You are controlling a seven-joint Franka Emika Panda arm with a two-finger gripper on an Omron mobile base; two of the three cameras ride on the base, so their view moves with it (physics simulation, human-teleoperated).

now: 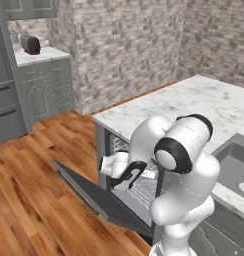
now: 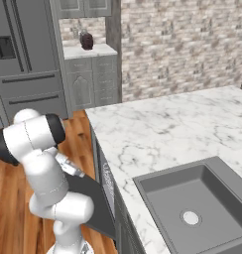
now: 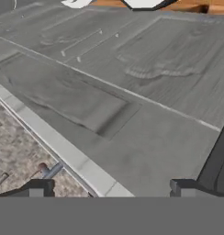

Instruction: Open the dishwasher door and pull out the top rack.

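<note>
Your gripper (image 3: 109, 186) hangs wide open, empty, over the lowered dishwasher door (image 1: 94, 192); top rack (image 1: 139, 182) sits inside, a small white item visible in it.

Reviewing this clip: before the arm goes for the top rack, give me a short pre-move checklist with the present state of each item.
1. Dishwasher door swung down: ok, it lies open and sloping low in front of the machine.
2. Top rack pulled out: not ok, its wire grid sits inside the opening.
3. Gripper free to grasp: ok, fingers apart with nothing between them.
4. Gripper lined up with the rack's front edge: cannot tell; the hand view looks along the cabinet fronts beside the dishwasher, and the arm hides the rack front.
5. Path over the door free of obstacles: ok in the left base view; the marble countertop stays above.
</note>
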